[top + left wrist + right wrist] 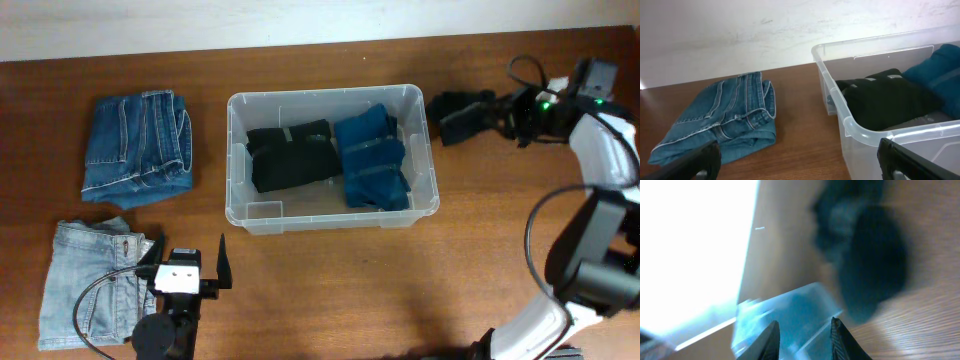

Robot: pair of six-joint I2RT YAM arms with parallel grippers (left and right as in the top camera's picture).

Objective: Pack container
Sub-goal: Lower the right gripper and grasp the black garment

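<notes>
Container: the container [330, 224] stands open at mid-desk [330, 300], with a black garment [292, 155] and a blue garment [372, 160] folded side by side inside.
Step in hand: fetching the dark garment [455, 112], which lies just right of the container, is my reading.
Right pincer [805, 325]: narrowly parted, with nothing visible between the tips; the wrist view is blurred.
Left pincer [187, 255]: spread wide and empty, beside the light jeans [85, 280].
Next move: pinch the dark garment firmly, then lift it clear of the rim.
</notes>
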